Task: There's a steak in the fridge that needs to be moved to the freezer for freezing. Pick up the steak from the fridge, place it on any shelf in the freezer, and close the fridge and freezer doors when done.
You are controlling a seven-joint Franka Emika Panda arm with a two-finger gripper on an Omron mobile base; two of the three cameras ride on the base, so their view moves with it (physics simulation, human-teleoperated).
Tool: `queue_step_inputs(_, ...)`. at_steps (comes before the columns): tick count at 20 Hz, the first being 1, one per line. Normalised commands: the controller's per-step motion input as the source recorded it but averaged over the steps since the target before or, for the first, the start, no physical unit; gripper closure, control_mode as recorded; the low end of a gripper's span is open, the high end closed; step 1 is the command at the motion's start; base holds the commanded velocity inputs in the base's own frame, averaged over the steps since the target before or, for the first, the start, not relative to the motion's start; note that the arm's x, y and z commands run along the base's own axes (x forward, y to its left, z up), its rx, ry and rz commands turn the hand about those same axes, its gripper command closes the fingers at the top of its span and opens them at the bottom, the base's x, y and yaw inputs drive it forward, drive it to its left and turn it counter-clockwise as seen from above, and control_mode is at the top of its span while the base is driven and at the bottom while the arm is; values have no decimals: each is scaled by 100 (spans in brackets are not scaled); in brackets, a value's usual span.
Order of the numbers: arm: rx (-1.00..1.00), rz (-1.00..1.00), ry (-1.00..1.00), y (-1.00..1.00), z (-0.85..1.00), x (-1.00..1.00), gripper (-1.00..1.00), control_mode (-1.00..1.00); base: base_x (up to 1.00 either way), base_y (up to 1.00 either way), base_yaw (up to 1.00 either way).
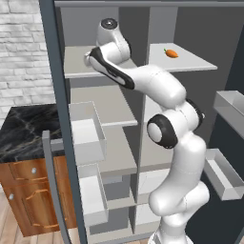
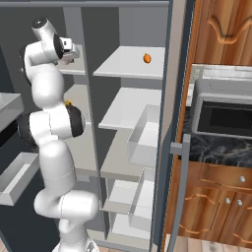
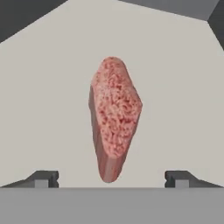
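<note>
The freezer's top shelf [image 3: 43, 109] is a flat pale grey board with grey walls behind. The steak [image 3: 114, 118] lies on it, long axis running away from the hand, blunt end farthest. The 2 fingers [image 3: 43, 178] stand wide apart, clear of the steak on either side. Bare shelf surrounds the meat. A carrot [image 1: 171, 53] sits on the fridge's top shelf.

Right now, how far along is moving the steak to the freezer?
Placed and let go. The steak lies on the freezer's top shelf, and the claw stands open with its tips apart on either side of the steak, touching nothing. Left to do: draw the arm out and close both doors, which stand open. The carrot sits on the fridge side.
</note>
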Motion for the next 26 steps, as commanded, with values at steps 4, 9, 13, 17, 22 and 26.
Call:
queue_step_inputs(4, 3, 0, 0, -9, -34, -94, -100, -100, 0, 0, 0)
queue_step_inputs(9, 11, -1, -3, -21, -11, -100, -100, -100, 0, 0, 0)
queue_step_inputs(13, 11, -3, 0, -59, 0, -100, -100, -100, 0, 0, 0)
queue_step_inputs(17, 0, -9, 5, -40, 6, -100, -100, -100, 0, 0, 0)
queue_step_inputs(22, 0, -14, 12, -63, 0, -100, -100, -100, 0, 0, 0)
queue_step_inputs(26, 0, -11, 15, -70, 1, -99, -100, -100, 0, 0, 0)
